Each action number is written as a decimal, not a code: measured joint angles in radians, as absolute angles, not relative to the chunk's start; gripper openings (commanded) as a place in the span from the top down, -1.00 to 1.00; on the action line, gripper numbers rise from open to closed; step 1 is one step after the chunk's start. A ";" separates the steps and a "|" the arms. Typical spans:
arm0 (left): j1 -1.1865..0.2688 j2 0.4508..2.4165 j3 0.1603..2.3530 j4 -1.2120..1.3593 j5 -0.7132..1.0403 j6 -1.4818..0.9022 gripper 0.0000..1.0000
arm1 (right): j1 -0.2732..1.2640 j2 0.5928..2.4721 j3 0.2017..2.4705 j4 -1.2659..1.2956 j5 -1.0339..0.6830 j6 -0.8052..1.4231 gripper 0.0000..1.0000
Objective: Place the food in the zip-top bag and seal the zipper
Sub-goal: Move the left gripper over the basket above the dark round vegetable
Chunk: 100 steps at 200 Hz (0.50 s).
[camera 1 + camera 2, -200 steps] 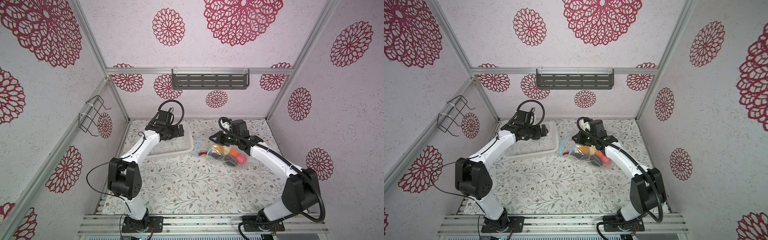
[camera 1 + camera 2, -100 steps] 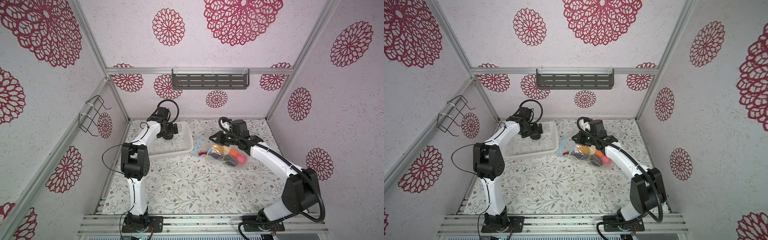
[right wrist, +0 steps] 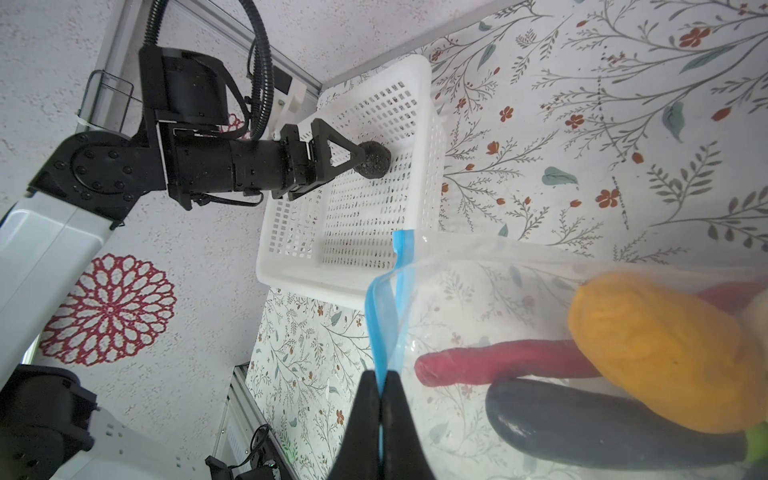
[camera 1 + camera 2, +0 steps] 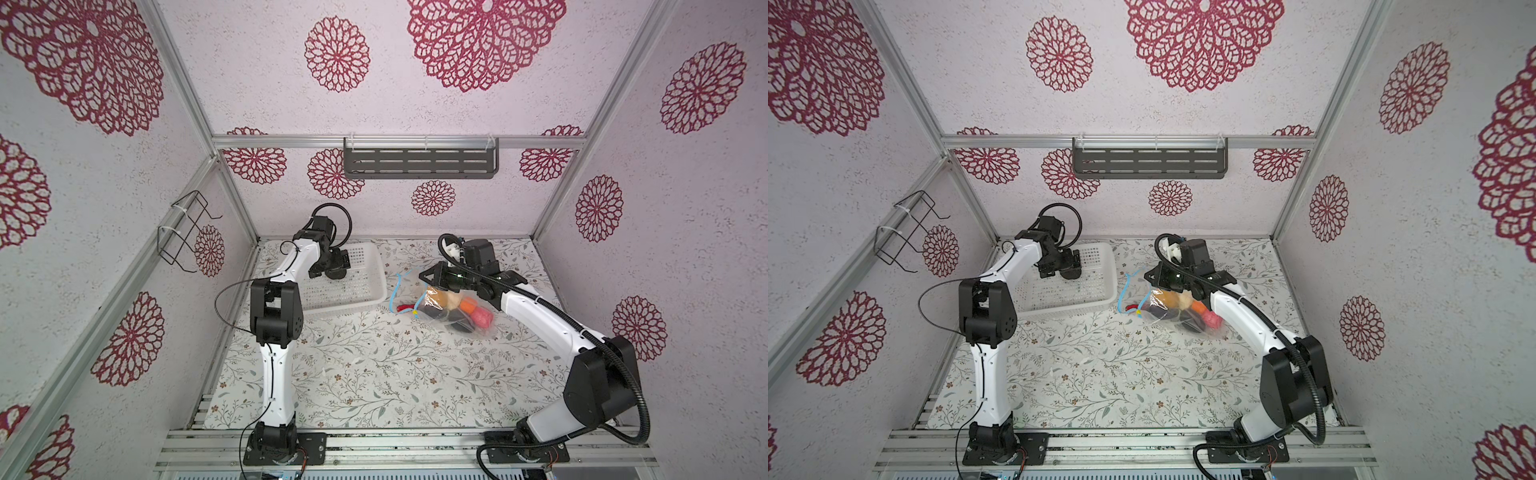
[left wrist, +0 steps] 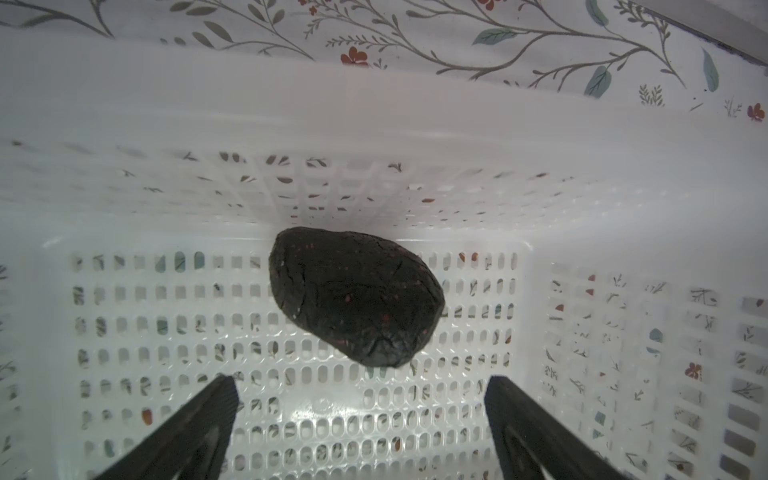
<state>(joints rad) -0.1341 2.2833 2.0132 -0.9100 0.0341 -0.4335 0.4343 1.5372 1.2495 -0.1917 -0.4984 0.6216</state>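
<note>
One black lump (image 5: 353, 297), one basket (image 5: 374, 104)

You're looking down on the floral table (image 4: 374, 374). Your left gripper (image 4: 337, 268) is hanging over the far part of the white perforated basket (image 4: 357, 306); its jaws are blending into the dark wrist from this angle. Your right gripper (image 4: 430, 279) is sitting at the upper edge of the zip-top bag (image 4: 484, 331), which is lying on the table just right of the basket. The zipper (image 4: 394, 293) is curling loose toward the basket, and the red chilli (image 4: 402, 308) is lying at the bag's mouth. Inside, the yellow-orange potato shape (image 4: 436, 297), cream ball (image 4: 453, 298), orange piece (image 4: 467, 306), pink-red ball (image 4: 482, 319) and black lumps (image 4: 432, 313) are crowding together.
</note>
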 measured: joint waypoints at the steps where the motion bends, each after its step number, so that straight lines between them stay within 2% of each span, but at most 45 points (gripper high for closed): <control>1: -0.134 2.284 2.014 -0.910 0.035 -0.434 -0.95 | 0.434 1.537 1.250 -0.192 -0.498 0.622 1.00; 100: -0.119 2.378 2.064 -0.898 0.036 -0.426 -0.95 | 0.434 1.537 1.250 -0.192 -0.501 0.621 1.00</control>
